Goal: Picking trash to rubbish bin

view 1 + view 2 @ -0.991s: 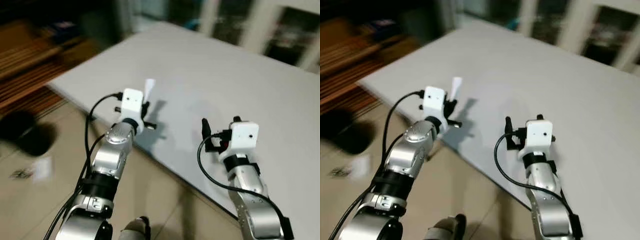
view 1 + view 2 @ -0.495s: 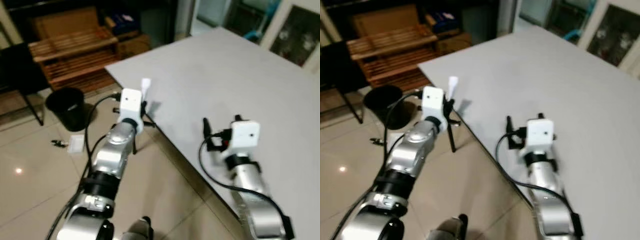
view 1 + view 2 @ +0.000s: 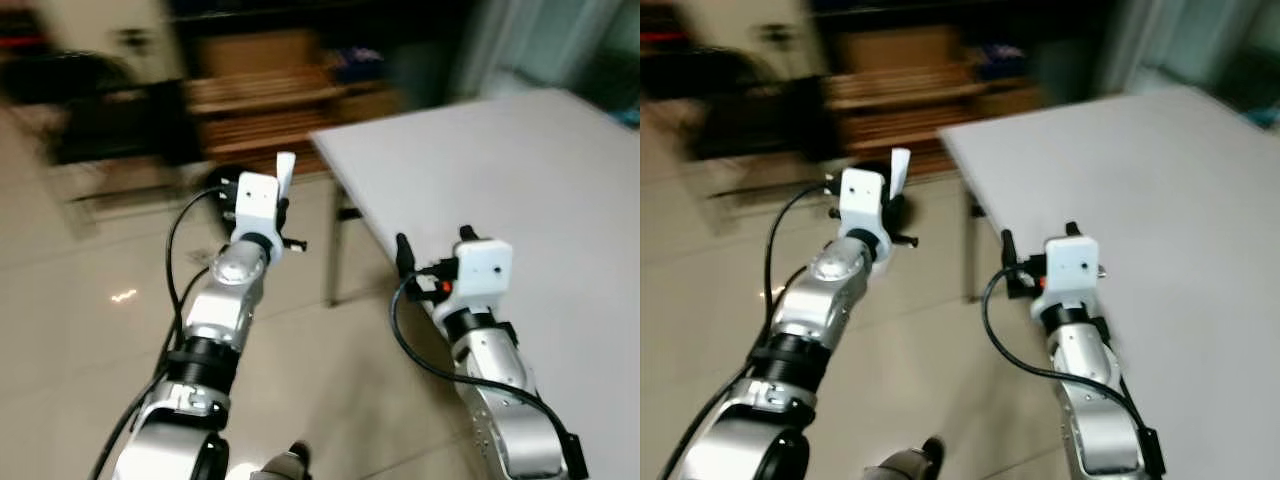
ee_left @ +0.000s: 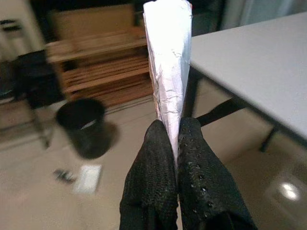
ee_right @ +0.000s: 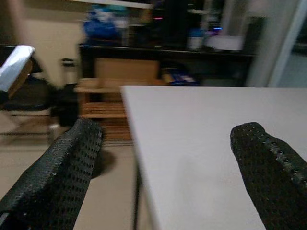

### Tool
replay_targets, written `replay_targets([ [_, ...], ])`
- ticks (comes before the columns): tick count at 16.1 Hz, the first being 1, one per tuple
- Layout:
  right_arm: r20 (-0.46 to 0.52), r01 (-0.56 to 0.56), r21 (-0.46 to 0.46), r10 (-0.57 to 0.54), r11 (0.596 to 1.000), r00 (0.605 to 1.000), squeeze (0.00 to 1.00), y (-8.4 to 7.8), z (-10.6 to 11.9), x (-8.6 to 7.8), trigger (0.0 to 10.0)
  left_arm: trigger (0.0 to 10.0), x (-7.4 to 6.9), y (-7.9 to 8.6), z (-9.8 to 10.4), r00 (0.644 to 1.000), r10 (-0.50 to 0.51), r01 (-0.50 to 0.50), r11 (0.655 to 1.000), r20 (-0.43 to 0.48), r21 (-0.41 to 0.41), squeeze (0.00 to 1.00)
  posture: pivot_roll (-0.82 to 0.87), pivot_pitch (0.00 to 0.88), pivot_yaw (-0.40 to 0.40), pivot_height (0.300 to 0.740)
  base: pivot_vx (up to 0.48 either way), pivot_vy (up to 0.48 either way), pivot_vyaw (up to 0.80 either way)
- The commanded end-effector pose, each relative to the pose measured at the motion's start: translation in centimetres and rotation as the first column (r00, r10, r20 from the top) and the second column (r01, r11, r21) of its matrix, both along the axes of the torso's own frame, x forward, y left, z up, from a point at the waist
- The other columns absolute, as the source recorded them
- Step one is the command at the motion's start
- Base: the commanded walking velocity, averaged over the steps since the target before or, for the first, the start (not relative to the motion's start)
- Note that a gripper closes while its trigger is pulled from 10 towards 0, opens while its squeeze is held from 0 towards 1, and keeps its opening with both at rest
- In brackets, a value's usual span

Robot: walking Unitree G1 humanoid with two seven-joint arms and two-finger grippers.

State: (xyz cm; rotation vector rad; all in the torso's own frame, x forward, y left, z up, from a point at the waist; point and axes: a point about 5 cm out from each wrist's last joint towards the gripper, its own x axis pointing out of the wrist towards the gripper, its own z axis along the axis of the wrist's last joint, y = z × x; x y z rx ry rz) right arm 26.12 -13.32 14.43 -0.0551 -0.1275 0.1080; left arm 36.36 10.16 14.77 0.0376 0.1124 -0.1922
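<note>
My left gripper (image 4: 173,143) is shut on a flat silver-white wrapper (image 4: 168,72) that stands up from its fingertips; the same wrapper (image 3: 285,172) sticks up above the left wrist, held out over the tiled floor. A black round rubbish bin (image 4: 82,125) stands on the floor beyond it, in front of a wooden rack, partly hidden behind the left arm in the eye views. My right gripper (image 5: 165,158) is open and holds nothing, hovering over the left edge of the white table (image 3: 520,170).
A slatted wooden rack (image 3: 265,100) stands against the back wall. A white scrap (image 4: 87,178) and a small dark item (image 4: 62,175) lie on the tiles near the bin. A black table leg (image 3: 335,262) drops from the table corner. Dark chair (image 5: 29,103) at the left.
The camera has swung left: the table has slid to the right of the picture and the floor and rack now lie ahead. The left gripper still holds the wrapper.
</note>
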Motion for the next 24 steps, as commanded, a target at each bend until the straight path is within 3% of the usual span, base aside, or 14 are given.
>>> replay_targets([
  [1, 0.008, 0.005, 0.003, -0.005, 1.0, 1.0, 0.0, -0.15, 0.21, -0.05, 10.0, 10.0, -0.01, -0.01, -0.22, 1.0, 0.009, -0.009, 1.0, -0.005, 0.007, 0.0, 0.22, 0.087, -0.022, 0.74, 0.0, 0.0, 0.79],
  [4, 0.009, 0.006, 0.008, -0.007, 1.0, 1.0, 0.0, -0.22, 0.3, -0.01, 10.0, 10.0, -0.03, -0.08, -0.3, 1.0, 0.004, -0.005, 1.0, -0.01, -0.006, 0.0, 0.22, 0.086, -0.026, 0.74, 0.0, 0.0, 0.76],
  [9, 0.02, 0.017, 0.019, -0.017, 1.0, 1.0, 0.0, -0.42, 0.57, -0.03, 10.0, 10.0, 0.1, -0.25, -0.08, 1.0, -0.016, 0.016, 1.0, 0.002, -0.023, 0.0, 0.21, 0.081, -0.032, 0.74, 0.0, 0.0, 0.0],
  [24, 0.023, 0.007, 0.017, -0.008, 1.0, 1.0, 0.0, -0.2, 0.67, -0.17, 10.0, 10.0, 0.06, -0.3, -0.54, 1.0, -0.015, 0.015, 1.0, -0.009, -0.021, 0.0, 0.21, 0.081, -0.04, 0.74, 0.36, 0.0, 0.0],
])
